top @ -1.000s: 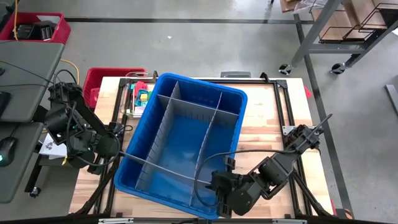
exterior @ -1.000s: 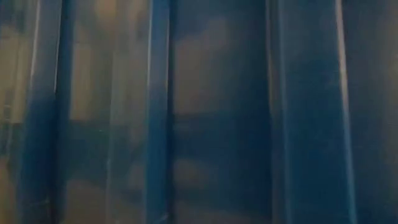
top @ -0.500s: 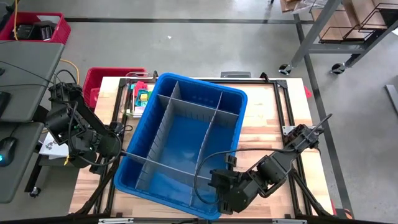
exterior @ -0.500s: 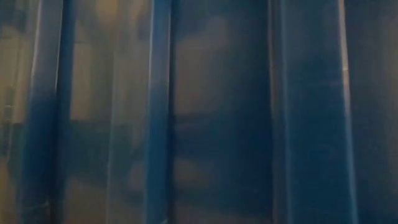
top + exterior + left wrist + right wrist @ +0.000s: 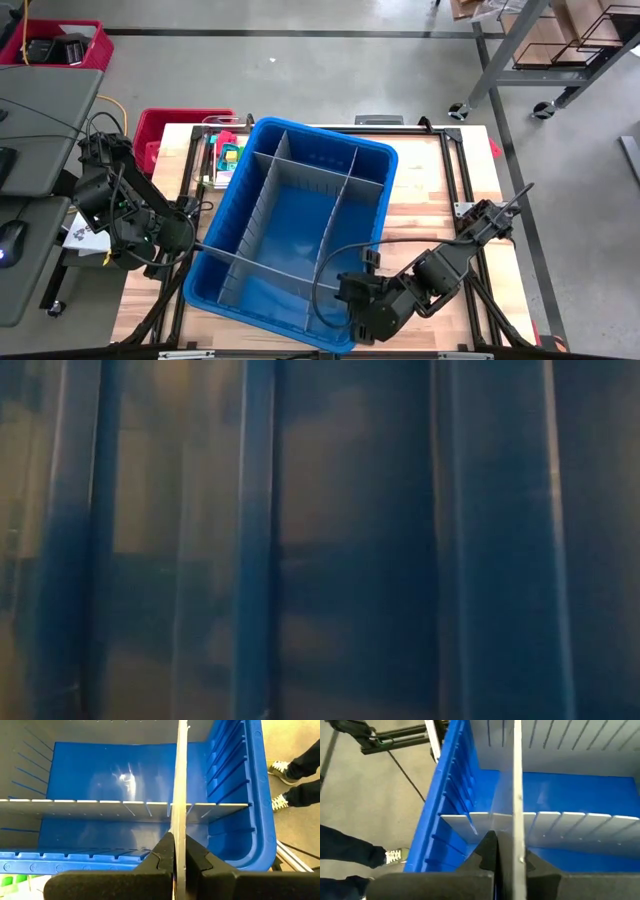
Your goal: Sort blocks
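Looking down, high view: blue bin [image 5: 292,225] askew on the worktop [image 5: 440,200], thin grey divider panels [image 5: 300,195] inside
Left tool, high view: at the bin's left rim [image 5: 190,243], end of a long cross divider
Right tool, high view: at the bin's right rim, other end of the same cross divider
Blocks, high view: small coloured cluster [image 5: 228,152] on the worktop just beyond the bin's far-left corner; none visible in the compartments
Nearer arm: left, judged by the gap to the cluster
Low view: filled by a blue bin wall [image 5: 330,540], nothing else told
Left wrist view: left tool [image 5: 173,851] clamped shut on a divider edge [image 5: 180,780] running straight away from it
Right wrist view: right tool [image 5: 504,851] pinched shut on the other end of the same divider, likewise in line
Turning relation: blocks outside the bin, both tools occupied with one divider
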Robot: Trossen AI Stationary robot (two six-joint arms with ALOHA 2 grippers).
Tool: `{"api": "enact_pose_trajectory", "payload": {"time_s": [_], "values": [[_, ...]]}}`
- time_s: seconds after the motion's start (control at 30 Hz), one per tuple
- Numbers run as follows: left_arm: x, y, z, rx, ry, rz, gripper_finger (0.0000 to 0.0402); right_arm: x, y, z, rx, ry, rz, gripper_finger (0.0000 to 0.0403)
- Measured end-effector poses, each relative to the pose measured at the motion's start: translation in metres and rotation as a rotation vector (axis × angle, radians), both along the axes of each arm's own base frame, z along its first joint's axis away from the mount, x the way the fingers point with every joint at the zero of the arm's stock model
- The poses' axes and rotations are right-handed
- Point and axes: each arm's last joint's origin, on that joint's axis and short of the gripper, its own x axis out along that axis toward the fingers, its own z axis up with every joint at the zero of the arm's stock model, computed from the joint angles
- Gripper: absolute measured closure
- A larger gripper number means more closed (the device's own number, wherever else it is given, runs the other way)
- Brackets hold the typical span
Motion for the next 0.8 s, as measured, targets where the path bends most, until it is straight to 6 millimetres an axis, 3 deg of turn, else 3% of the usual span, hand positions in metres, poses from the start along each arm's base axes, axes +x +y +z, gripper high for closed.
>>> {"api": "enact_pose_trajectory", "payload": {"time_s": [0.4, 0.8], "values": [[-0.003, 0.002, -0.001, 0.005, 0.033, -0.016, 0.0401, 0.014, -0.004, 0.018, 0.072, -0.167, 0.022, 0.0403], [-0.003, 0.002, -0.001, 0.008, 0.042, -0.013, 0.0401, 0.006, -0.015, 0.036, 0.011, -0.255, -0.011, 0.0403]]}}
